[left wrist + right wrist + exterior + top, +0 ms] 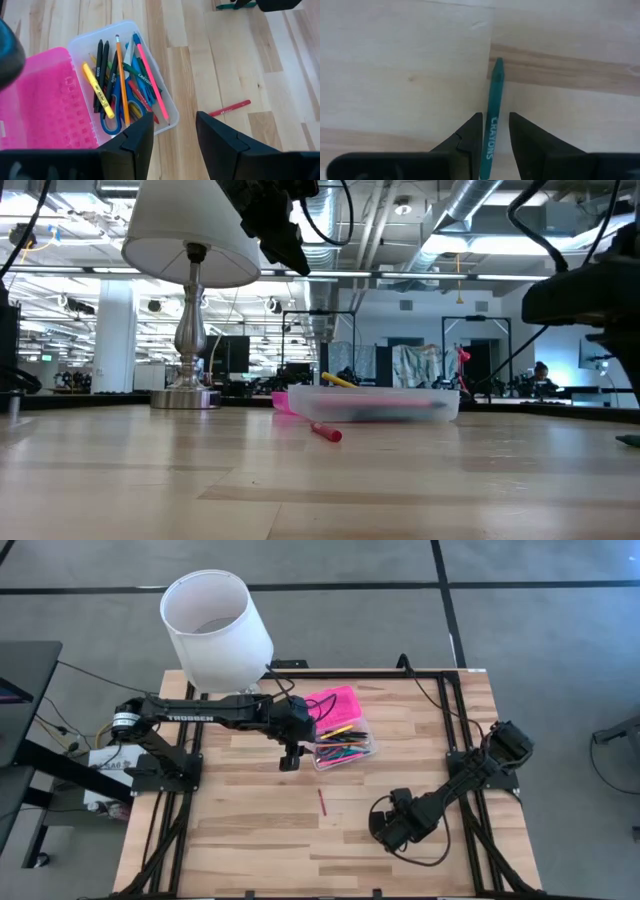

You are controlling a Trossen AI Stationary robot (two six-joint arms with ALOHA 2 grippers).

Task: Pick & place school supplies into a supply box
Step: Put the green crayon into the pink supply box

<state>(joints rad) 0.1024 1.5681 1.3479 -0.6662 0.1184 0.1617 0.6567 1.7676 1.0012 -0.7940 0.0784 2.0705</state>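
Note:
The supply box lies open at the table's far middle, its pink lid flat beside the clear base. The base holds several pens, pencils and markers and blue-handled scissors. My left gripper hangs open above the table, by the base's near-left corner. A red crayon lies loose on the wood nearer the front. My right gripper points down at the front right. It is open, with a green crayon lying between its fingers, a sliver of table showing on each side.
A white-shaded lamp stands at the table's far left corner, close behind my left arm. Black frame rails and cables run along both sides of the table. Bare wood lies between the red crayon and the front edge.

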